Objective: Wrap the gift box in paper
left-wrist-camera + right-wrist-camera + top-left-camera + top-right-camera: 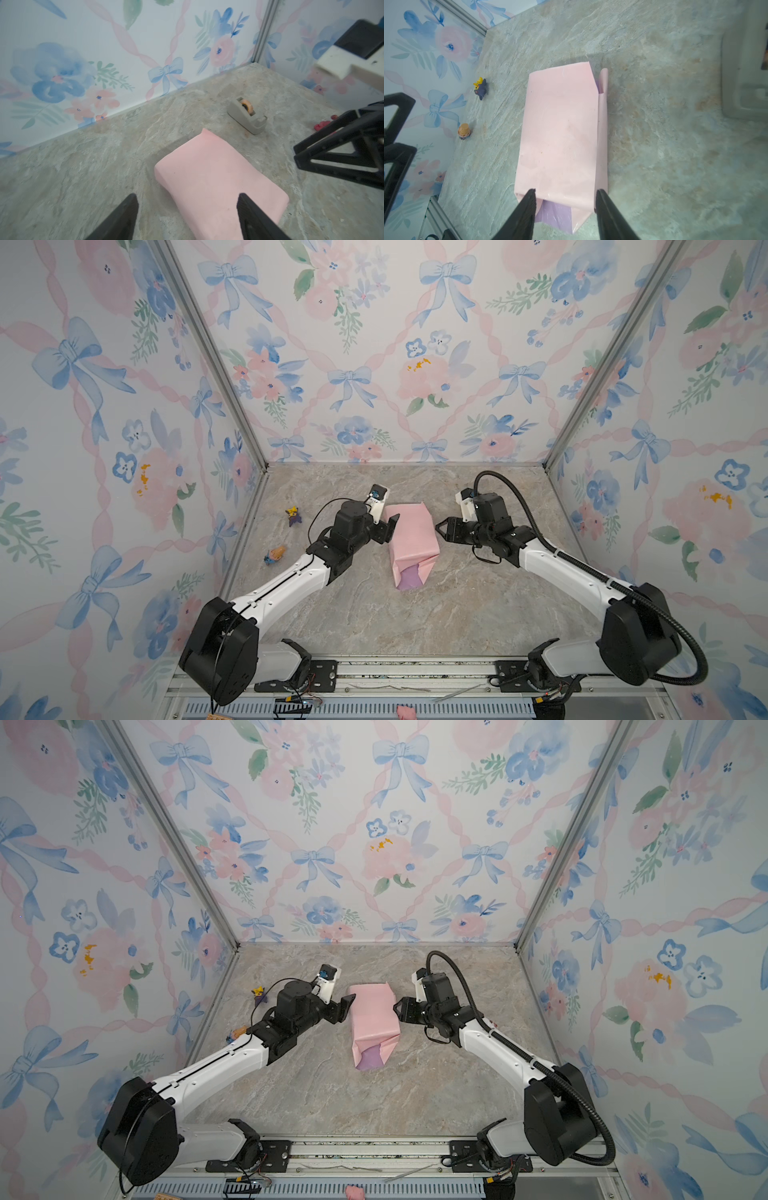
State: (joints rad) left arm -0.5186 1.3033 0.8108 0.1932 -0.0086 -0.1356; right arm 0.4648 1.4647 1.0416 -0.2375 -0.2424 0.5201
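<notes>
1. Both top views showed the paper as a folded pink bundle on the table between the two grippers. The gift box was hidden in every view.
2. The left gripper sat at the bundle's far left corner. In the left wrist view its jaws stood wide apart and held nothing. One finger was over bare table and the other over the pink paper.
3. The right gripper faced the bundle's right long side, just beside it. In the right wrist view its jaws stood partly apart and clamped nothing.
4. Only the left wrist view showed the tape dispenser clearly, standing off the bundle's right long side, towards the back corner. The top views did not show it.
5. The lilac face showed in the top views and the right wrist view. The left wrist view gave only pink.
6. The bundle's long axis ran crosswise to both grippers, from the back wall towards the arm bases, slightly skewed. Its loose lilac end lay nearer the bases than either gripper did.
7. The far end carried a raised pointed corner. The right wrist view alone showed a narrow flap along one long edge.
8. Behind the left gripper, towards the side wall, stood a purple figure and an orange figure. Bare table lay wide open on the base side of both grippers.
</notes>
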